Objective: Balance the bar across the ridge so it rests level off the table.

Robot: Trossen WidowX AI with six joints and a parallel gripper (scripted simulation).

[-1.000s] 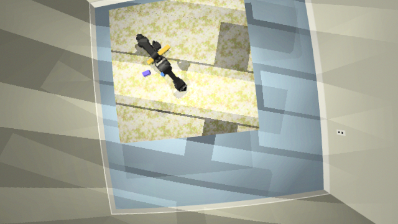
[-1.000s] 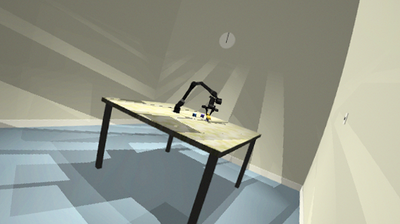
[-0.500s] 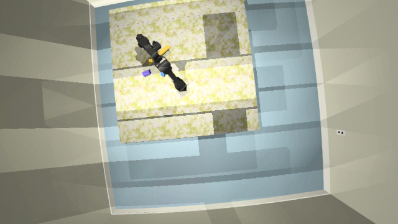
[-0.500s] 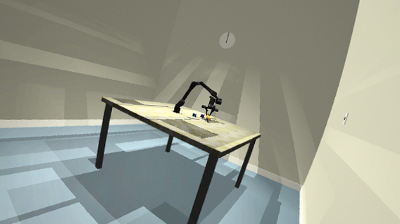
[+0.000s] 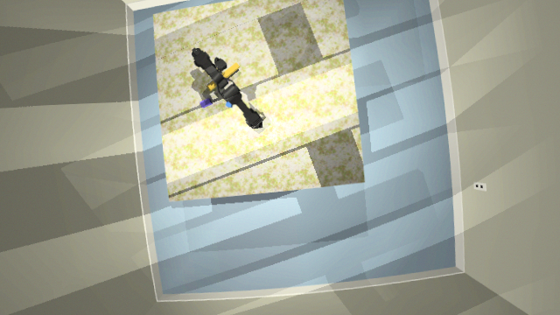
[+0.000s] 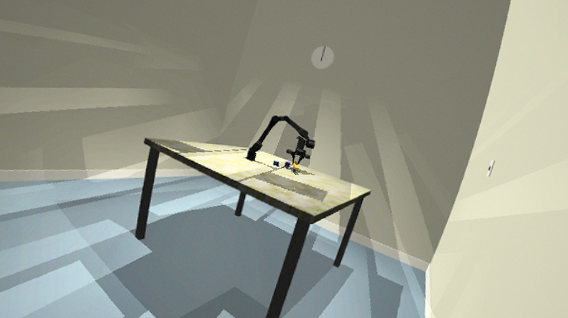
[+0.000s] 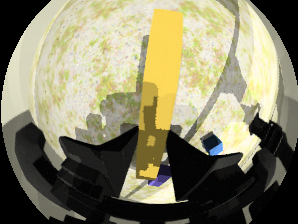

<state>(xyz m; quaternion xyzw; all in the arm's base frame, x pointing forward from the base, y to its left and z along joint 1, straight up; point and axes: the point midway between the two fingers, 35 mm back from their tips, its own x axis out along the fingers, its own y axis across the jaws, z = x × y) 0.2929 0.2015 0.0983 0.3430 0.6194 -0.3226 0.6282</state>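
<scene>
The yellow bar (image 5: pixel 232 71) (image 6: pixel 295 167) (image 7: pixel 166 60) is long and flat-sided. My gripper (image 6: pixel 295 163) (image 7: pixel 152 131) is shut on it, one finger on each side, nearer the bar's lower end in the wrist view. The bar looks a little above the table, with a shadow beside it. A purple block (image 5: pixel 206 102) (image 6: pixel 288 164) (image 7: pixel 159 177) lies on the table, partly behind the bar's lower end in the wrist view. A small blue block (image 5: pixel 228 104) (image 6: pixel 276 162) (image 7: pixel 215 146) also lies there. I cannot tell which is the ridge. In the top view the arm hides the fingertips.
The arm (image 5: pixel 231 91) (image 6: pixel 282 118) arches over the blocks from its base on the table (image 5: pixel 262 166) (image 6: pixel 342 193). In the wrist view the blue block lies right of the fingers. Bands of shadow cross the table top.
</scene>
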